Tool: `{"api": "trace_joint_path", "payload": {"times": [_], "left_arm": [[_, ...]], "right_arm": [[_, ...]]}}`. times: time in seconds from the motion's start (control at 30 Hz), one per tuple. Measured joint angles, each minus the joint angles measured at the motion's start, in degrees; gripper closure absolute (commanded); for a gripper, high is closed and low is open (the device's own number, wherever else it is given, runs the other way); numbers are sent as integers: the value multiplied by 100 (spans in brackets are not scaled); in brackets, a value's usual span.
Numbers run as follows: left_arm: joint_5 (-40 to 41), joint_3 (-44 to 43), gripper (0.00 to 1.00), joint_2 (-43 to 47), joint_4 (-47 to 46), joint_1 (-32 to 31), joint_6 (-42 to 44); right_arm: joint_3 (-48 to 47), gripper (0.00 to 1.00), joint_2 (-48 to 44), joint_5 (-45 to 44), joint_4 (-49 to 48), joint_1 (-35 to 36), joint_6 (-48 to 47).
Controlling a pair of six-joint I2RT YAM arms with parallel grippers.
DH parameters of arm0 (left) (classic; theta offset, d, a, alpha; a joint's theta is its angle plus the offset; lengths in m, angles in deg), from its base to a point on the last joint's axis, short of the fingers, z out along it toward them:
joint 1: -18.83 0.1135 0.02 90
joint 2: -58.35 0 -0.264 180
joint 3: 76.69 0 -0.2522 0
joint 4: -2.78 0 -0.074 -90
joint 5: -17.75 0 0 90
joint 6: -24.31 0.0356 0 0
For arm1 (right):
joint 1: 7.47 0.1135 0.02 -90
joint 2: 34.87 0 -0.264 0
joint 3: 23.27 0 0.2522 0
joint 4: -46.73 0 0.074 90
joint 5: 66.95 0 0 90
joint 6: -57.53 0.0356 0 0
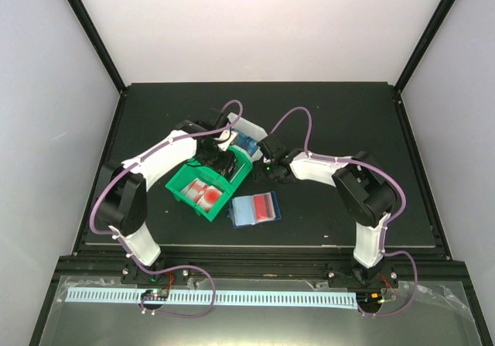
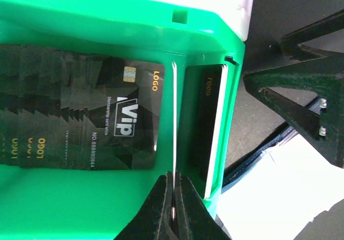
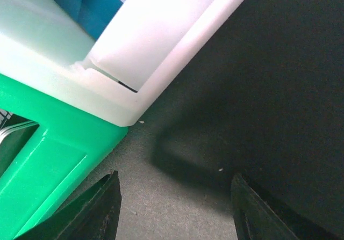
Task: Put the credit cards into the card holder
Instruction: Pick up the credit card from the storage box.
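Spotted black credit cards (image 2: pixel 113 122) fanned flat in the green bin (image 2: pixel 107 25), one more on edge in the slot alongside. Caught the card holder (image 1: pixel 255 209) lying open on the table (image 1: pixel 348 114) just beside that bin, a red card on it. Found the left gripper (image 2: pixel 173 197) pinched shut at the bin's divider, thin pale edge between its tips; card or not, couldn't tell. Saw the right gripper (image 3: pixel 174 197) spread open, empty, by the white bin (image 3: pixel 161 36).
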Motion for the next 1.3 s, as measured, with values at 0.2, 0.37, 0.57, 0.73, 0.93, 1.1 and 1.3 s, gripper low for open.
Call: {"api": "trace_joint_path", "payload": {"times": [0.2, 0.37, 0.57, 0.73, 0.93, 1.1, 1.3], "left_arm": [[120, 142, 98, 151, -138, 2, -44], [111, 256, 98, 151, -269, 2, -48], [61, 354, 99, 162, -387, 2, -50], [4, 459, 99, 304, -470, 2, -50], [-127, 494, 98, 387, -487, 13, -52], [-216, 527, 98, 411, -507, 24, -55], [-310, 538, 98, 428, -538, 42, -57]], "right_arm": [[114, 35, -295, 68, 37, -39, -26], [315, 33, -811, 750, -315, -103, 101], [291, 28, -903, 1384, -767, -103, 717], [-28, 25, -743, 1515, -734, -103, 1099], [-258, 22, -509, 1589, -713, -103, 1318], [-264, 22, -313, 1670, -686, -103, 1403], [-291, 21, -157, 1733, -728, -92, 1556]]}}
